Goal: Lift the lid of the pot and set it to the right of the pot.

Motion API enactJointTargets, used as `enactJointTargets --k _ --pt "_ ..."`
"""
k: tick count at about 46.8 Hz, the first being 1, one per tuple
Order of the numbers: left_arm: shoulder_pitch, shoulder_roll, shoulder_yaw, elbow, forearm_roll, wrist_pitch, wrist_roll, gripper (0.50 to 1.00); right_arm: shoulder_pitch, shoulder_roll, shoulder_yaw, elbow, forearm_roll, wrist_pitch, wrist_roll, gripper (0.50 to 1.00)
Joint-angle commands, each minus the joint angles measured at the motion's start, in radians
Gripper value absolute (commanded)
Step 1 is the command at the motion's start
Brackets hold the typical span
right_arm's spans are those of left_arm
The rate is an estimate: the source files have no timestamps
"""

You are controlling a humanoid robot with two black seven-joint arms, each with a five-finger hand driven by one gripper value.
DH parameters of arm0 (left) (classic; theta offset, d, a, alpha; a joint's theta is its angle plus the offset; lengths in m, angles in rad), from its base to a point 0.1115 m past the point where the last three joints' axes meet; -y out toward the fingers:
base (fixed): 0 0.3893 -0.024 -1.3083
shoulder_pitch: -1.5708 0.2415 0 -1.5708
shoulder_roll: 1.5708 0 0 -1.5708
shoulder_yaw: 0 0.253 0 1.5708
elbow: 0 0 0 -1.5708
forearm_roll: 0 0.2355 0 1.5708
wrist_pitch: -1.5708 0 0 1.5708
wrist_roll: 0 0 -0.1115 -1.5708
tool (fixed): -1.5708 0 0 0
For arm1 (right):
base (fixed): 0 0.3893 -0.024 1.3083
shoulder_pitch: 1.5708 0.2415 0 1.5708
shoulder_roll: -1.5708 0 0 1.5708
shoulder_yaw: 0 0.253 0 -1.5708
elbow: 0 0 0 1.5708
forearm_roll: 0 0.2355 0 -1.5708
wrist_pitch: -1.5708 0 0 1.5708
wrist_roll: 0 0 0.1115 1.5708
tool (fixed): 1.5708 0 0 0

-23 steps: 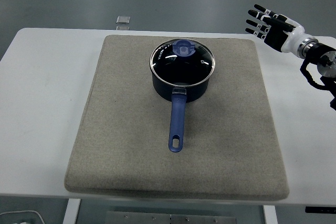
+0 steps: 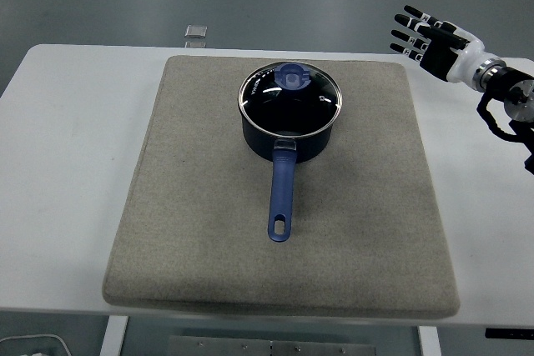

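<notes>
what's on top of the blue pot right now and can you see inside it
A glass lid with a blue knob sits closed on the pot. Through the glass the inside looks dark; reflections hide whether anything is in it.

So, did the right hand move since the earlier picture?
No. The right hand hangs open at the same spot past the mat's far right corner, well away from the pot lid.

Light even and bright, from above. Shadows soft, short. White table left of right hand nearly overexposed. Small glare spots on glass pot lid, lower left of hand. Focus sharp overall; hand fingers slightly soft. No clear edge distortion.
</notes>
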Motion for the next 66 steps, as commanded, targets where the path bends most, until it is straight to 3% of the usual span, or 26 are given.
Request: enactJointTargets --k 1,13,24,31,46,66 --pt "0.0 0.0 0.0 -0.004 0.0 0.0 0.0 1.0 0.0 -0.001 -0.002 0.0 -0.002 0.006 0.0 0.938" --pt "0.0 0.0 0.0 -0.001 0.0 0.0 0.0 1.0 0.006 -0.001 -0.005 0.003 -0.007 0.014 0.0 0.936" --pt "0.0 0.0 0.0 -0.001 0.0 0.0 0.0 1.0 0.02 -0.003 -0.005 0.003 -0.02 0.07 0.0 0.934" --pt "0.0 0.0 0.0 -0.001 0.0 0.0 0.0 1.0 0.032 -0.003 -0.006 0.003 -0.039 0.075 0.0 0.932" --pt "0.0 0.0 0.0 -0.001 0.0 0.0 0.0 1.0 0.09 0.012 -0.018 0.011 -0.27 0.075 0.049 0.932" --pt "0.0 0.0 0.0 -0.001 0.0 0.0 0.0 1.0 0.141 0.009 -0.029 0.095 -0.654 0.078 0.05 0.932"
